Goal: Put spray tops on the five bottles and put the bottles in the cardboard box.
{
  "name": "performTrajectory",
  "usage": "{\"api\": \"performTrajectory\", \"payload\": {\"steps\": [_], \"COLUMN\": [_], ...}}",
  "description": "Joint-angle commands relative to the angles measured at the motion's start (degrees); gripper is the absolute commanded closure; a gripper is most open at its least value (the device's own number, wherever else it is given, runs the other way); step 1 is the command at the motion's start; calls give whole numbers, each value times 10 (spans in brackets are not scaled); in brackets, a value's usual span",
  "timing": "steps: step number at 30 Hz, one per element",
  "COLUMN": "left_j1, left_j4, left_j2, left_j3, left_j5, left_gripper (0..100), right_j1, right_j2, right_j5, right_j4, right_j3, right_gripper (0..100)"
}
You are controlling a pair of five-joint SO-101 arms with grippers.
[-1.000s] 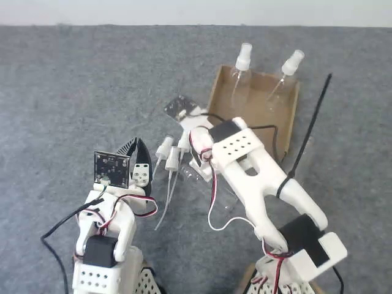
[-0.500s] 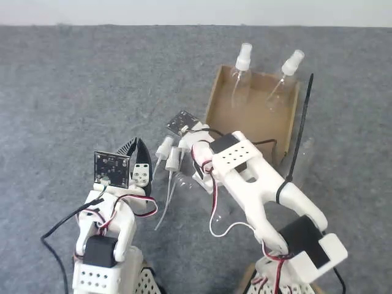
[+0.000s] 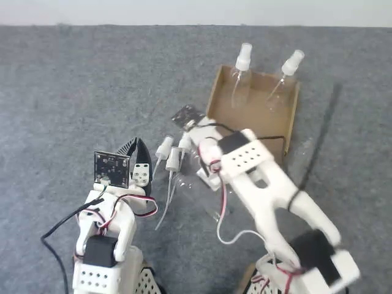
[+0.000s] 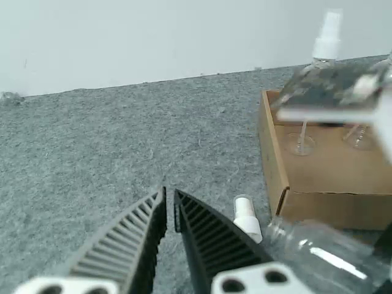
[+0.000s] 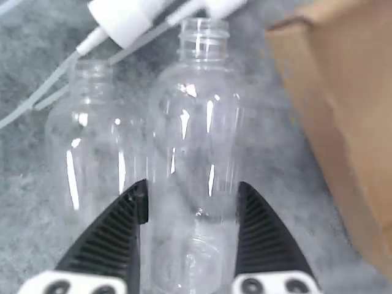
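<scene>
The table (image 3: 73, 79) is covered in grey felt. A shallow cardboard box (image 3: 257, 122) sits on it right of centre, towards the far side. Just off the box's near-left corner lie three loose spray tops (image 3: 173, 159), heads close together and thin dip tubes trailing towards the near side. Next to them an uncapped clear bottle (image 5: 193, 141) lies on the felt, with a second bottle (image 5: 92, 141) just beside it, both necks pointing at the spray tops.

Grey felt-like table cover (image 3: 73, 79), plain white wall (image 4: 153, 37) along its far edge.
</scene>
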Motion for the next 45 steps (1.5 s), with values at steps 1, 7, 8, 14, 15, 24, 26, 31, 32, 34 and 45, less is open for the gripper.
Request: {"api": "performTrajectory", "payload": {"steps": [1,7,8,14,15,24,26,31,32,34,45], "left_j1": [1,1,1,1,1,1,1,1,1,1,1], "left_j4": [-16,-16,-16,-16,-16,-16,-16,-16,-16,-16,-15], "left_j2": [-8,-8,-8,-8,-8,-8,-8,-8,-8,-8,-8], "left_j3": [-11,-11,-11,-11,-11,-11,-11,-10,-10,-10,-10], "left_j5": [3,3,3,3,3,3,3,3,3,3,4], "left_gripper": [988,988,988,988,988,988,988,988,988,988,988], "right_j1": [24,62,77,212,240,460,509,600,611,629,652], "right_j2": [-94,-171,-181,-225,-229,-231,-230,-220,-211,-179,15], "right_j5": [1,5,6,64,76,178,195,234,238,244,242], "right_j4": [38,131,152,225,233,211,175,65,49,17,-80], "right_j3": [-25,-57,-67,-115,-122,-122,-106,-25,-12,2,3], "right_gripper": [974,974,974,974,974,974,974,974,974,974,970]}}
